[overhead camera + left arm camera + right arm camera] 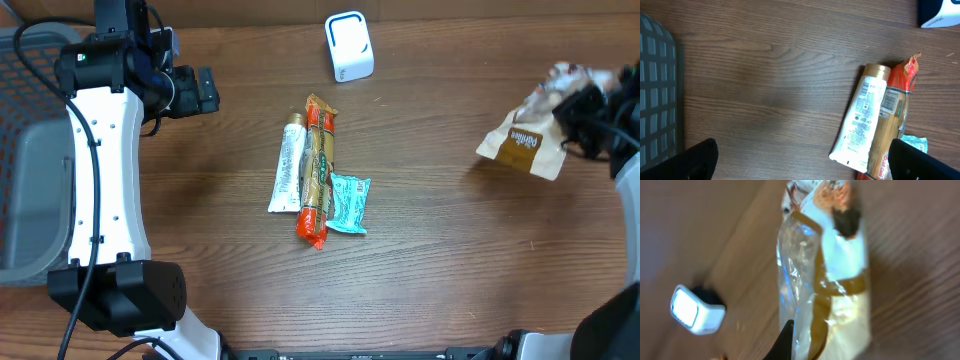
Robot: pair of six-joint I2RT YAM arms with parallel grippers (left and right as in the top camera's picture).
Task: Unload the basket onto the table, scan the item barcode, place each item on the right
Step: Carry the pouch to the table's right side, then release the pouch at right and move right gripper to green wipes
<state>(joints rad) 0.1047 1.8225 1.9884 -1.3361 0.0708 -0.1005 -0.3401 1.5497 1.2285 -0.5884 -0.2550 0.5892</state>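
Three packets lie together on the worktop (450, 280) in front of the white scanner (348, 46): a tube (288, 165), an orange-gold wrapper (318, 170) and a teal sachet (348, 203), their print too small to read. The snack bag (522, 143), its brown label illegible, is far right of the scanner, its top pinched by the right gripper's (568, 100) fingers. The left gripper (208, 90), left of the scanner over bare worktop, has its fingers spread.

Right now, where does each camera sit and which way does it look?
Overhead: fixed above the table, looking straight down; the left arm and right gripper show.
Left wrist: on the left arm, facing down at the white tube and orange packet; its open fingers show in the bottom corners.
Right wrist: close along the snack bag that its gripper holds; one dark finger shows.
Shared: the white scanner appears in all three.
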